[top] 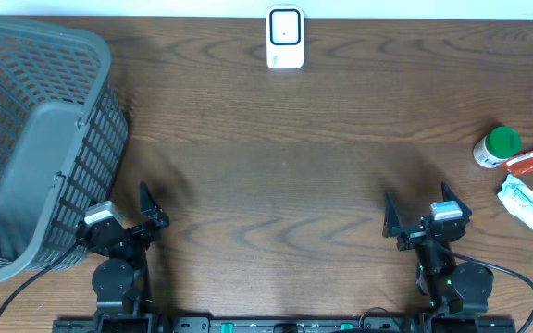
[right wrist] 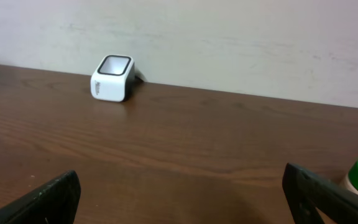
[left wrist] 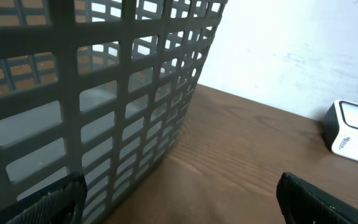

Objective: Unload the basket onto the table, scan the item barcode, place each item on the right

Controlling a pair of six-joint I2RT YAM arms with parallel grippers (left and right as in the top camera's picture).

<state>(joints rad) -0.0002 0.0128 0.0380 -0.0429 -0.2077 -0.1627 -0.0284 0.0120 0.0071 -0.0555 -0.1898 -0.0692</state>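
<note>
No legible text; scanner [right wrist: 112, 78] label blurred

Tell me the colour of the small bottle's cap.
The cap is green; the overhead view shows it best.

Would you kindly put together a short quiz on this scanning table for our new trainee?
1. True or false: the left gripper and the right gripper are both open and hold nothing.
2. Where does the white barcode scanner stand? A) at the far edge of the table, near its middle; B) between the two arms' bases; C) at the right edge.
3. On which arm's side is the grey mesh basket, and on which the green-capped bottle?
Key: 1 true; 2 A; 3 basket left, bottle right.
</note>
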